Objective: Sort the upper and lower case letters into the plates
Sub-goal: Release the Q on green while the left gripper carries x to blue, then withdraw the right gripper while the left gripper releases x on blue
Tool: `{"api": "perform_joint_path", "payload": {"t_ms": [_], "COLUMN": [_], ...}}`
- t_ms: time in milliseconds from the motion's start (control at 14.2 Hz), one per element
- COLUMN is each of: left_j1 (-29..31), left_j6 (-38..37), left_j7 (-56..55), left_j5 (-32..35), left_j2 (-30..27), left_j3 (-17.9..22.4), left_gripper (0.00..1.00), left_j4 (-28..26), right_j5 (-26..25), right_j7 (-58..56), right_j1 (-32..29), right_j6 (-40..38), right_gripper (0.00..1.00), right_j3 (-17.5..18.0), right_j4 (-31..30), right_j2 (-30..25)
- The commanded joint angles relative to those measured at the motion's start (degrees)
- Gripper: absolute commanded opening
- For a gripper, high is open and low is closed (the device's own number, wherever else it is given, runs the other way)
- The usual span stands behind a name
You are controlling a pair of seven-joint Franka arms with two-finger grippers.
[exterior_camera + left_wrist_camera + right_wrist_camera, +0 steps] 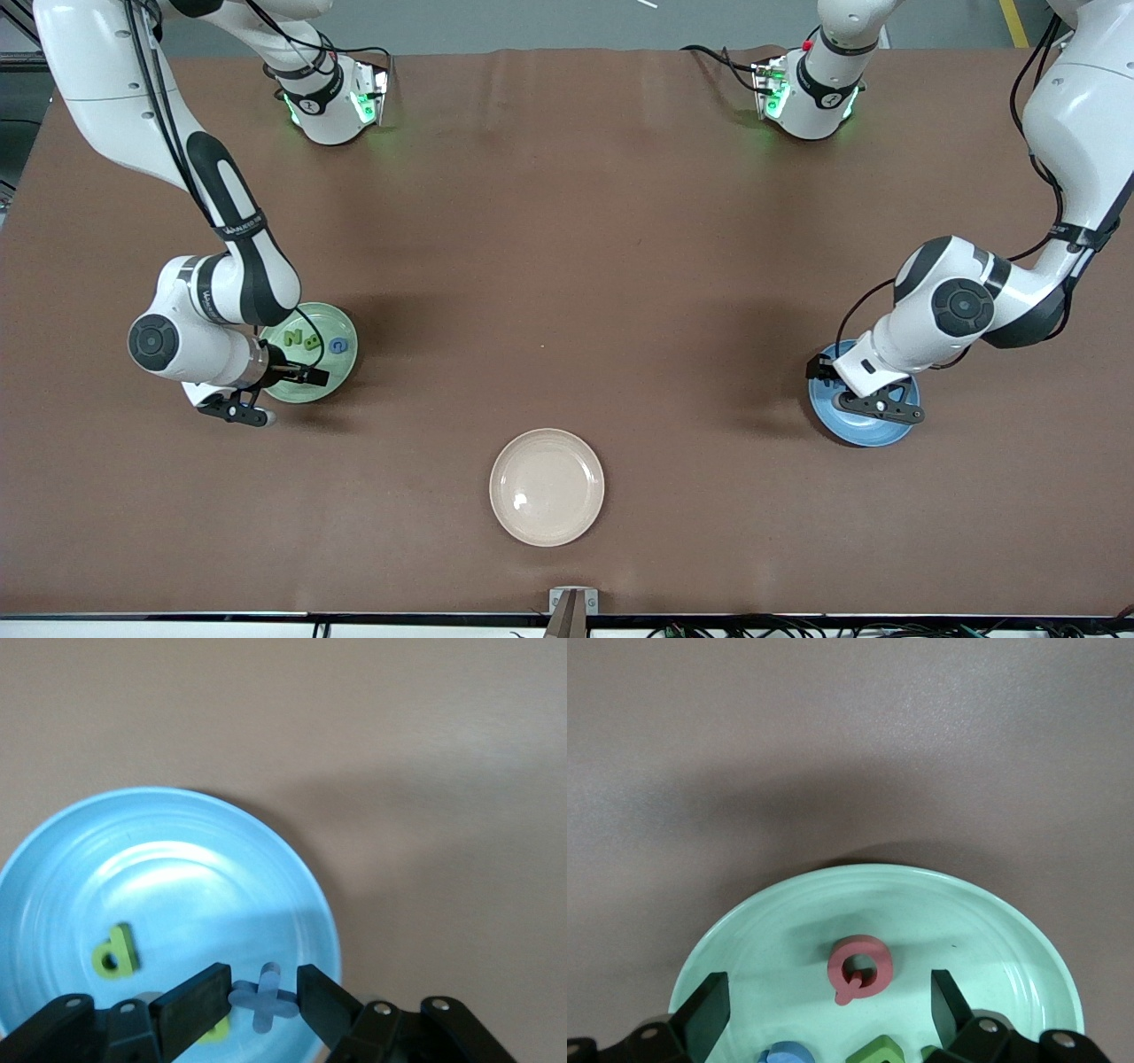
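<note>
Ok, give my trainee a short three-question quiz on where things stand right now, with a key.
1. True or false: the left gripper is shut on the blue x over the blue plate.
2. What colour is the Q lying in the mint green plate between the open fingers of the right gripper?
3. Which dish holds no letters? A) the mint green plate B) the cream plate C) the blue plate

Key: 1 true; 2 pink; 3 B.
</note>
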Motion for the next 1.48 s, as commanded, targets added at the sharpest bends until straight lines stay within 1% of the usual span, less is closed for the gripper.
{"api": "perform_joint_path", "payload": {"t_ms": [0,141,211,281,351,422,492,633,703,843,984,1124,1265,1335,1406], "left_j1": [-2.43,-3.14,-3.92,-4.97,-6.46,-7.35,-7.62,-7.62,-7.62,-7.62,-7.53,-7.53,-7.27,-6.83,-6.74], "left_j6": [2.64,2.81,3.6,4.65,5.44,5.62,6.24,6.86,6.86,6.86,6.86,6.86,6.86,6.68,6.07], "left_j7": [1.72,2.78,2.7,2.7,2.7,2.7,2.78,3.13,3.22,3.22,3.22,3.14,3.4,3.66,3.75], "left_j5": [1.44,2.14,2.14,2.23,2.14,2.14,2.14,2.14,2.14,2.14,2.14,2.14,2.05,2.05,1.97], "left_j2": [0.16,1.39,2.0,2.18,2.1,2.18,2.27,2.27,2.36,2.36,3.06,2.89,2.27,1.4,0.35], "left_j3": [3.69,5.45,5.89,7.38,9.13,9.93,10.55,11.08,11.08,11.17,11.17,11.26,11.08,10.82,10.38], "left_gripper": [0.1,0.1,0.1,0.1,0.1,0.1,0.1,0.1,0.1,0.11,0.15,0.35,0.92,1.0,1.0], "left_j4": [0.82,2.4,2.84,3.11,3.55,4.07,4.16,4.16,4.16,4.16,4.6,4.69,4.6,4.26,3.99], "right_j5": [-0.21,-0.47,-0.56,-1.26,-3.7,-5.73,-6.36,-6.45,-6.45,-6.36,-6.45,-6.45,-6.36,-6.36,-6.36], "right_j7": [-6.76,-8.81,-8.9,-8.9,-8.9,-8.82,-8.9,-8.82,-8.73,-8.81,-8.9,-8.9,-8.9,-8.9,-8.82], "right_j1": [-0.49,-1.45,-1.98,-2.24,-2.6,-2.6,-2.6,-2.6,-2.6,-2.77,-3.13,-3.21,-3.92,-3.92,-3.83], "right_j6": [-3.16,-10.96,-16.14,-20.97,-26.33,-31.34,-36.01,-42.18,-43.86,-45.19,-46.42,-47.39,-47.48,-47.48,-47.39], "right_gripper": [1.0,1.0,1.0,1.0,1.0,1.0,1.0,1.0,1.0,1.0,1.0,1.0,1.0,1.0,1.0], "right_j3": [-0.02,-0.29,-0.29,-0.37,-0.29,-0.29,-0.2,-0.2,-0.2,-0.29,-0.29,-0.29,-0.2,-0.2,-0.2], "right_j4": [1.22,5.78,9.03,12.37,16.4,19.75,22.65,25.31,25.67,25.67,25.67,25.67,25.67,25.67,25.67], "right_j2": [-1.72,-3.21,-3.39,-3.65,-3.83,-4.18,-5.05,-7.69,-8.83,-10.42,-11.65,-12.44,-12.8,-12.8,-12.71]}}
